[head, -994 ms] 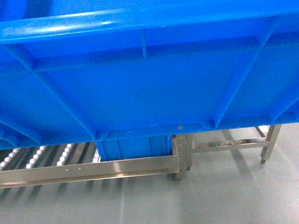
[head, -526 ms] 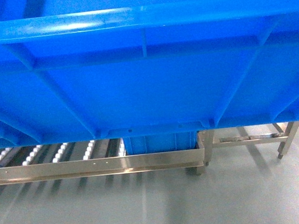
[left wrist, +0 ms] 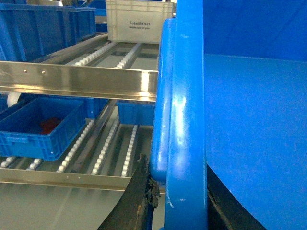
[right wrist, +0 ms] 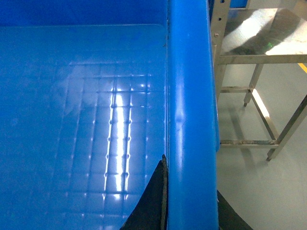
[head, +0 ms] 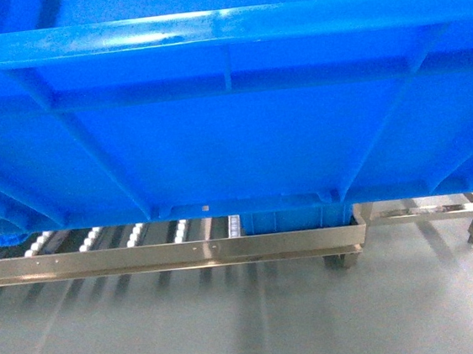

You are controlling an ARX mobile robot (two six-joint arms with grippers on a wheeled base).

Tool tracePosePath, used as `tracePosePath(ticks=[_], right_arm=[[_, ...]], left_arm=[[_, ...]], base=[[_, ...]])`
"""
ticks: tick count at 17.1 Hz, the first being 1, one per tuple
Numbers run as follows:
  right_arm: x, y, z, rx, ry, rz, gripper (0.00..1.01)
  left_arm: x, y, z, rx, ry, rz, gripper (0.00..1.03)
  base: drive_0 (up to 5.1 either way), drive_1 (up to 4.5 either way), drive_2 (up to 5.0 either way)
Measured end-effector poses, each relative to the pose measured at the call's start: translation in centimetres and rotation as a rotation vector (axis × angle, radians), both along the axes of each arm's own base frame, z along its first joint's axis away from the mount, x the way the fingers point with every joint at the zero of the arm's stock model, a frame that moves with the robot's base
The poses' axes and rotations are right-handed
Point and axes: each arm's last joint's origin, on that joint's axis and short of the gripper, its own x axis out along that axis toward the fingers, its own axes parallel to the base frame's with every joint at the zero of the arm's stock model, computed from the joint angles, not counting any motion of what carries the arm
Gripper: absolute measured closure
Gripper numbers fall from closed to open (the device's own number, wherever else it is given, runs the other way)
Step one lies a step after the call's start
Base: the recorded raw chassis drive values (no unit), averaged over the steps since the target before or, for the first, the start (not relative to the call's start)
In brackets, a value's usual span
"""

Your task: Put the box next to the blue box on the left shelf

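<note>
The box point(head: 231, 127), a large bright blue crate, fills the head view from below, showing its diagonal underside ribs. My left gripper point(left wrist: 184, 201) is shut on its left rim point(left wrist: 184, 120), one dark finger point(left wrist: 141, 196) outside the wall. On the opposite rim point(right wrist: 192, 96) my right gripper point(right wrist: 192, 206) is shut, one finger point(right wrist: 151, 201) inside the crate. Below the box lies the left shelf point(head: 168, 253), a metal-railed roller rack. A blue box point(head: 296, 218) sits at its right end, mostly hidden by the held crate.
In the left wrist view the rack's lower level point(left wrist: 110, 143) carries a blue crate point(left wrist: 38, 124) with something red inside. On the upper level stand a white crate point(left wrist: 139, 21) and dark blue crates point(left wrist: 43, 26). A bare metal frame point(right wrist: 254, 62) stands on the grey floor at the right.
In the head view the rack, its end leg and the blue box have slid rightward under the held box. Both grippers keep their hold on the rims.
</note>
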Motion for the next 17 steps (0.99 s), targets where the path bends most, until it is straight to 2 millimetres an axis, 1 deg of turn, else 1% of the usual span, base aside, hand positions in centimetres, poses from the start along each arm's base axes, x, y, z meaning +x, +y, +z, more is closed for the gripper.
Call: tracePosePath(ticks=[17], right_arm=[[0.01,0.00,0.00,0.000,-0.001,0.000,0.93]], left_arm=[[0.00,0.00,0.01,0.000,-0.002,0.001,0.87]], base=[[-4.8,1.60,3.4]])
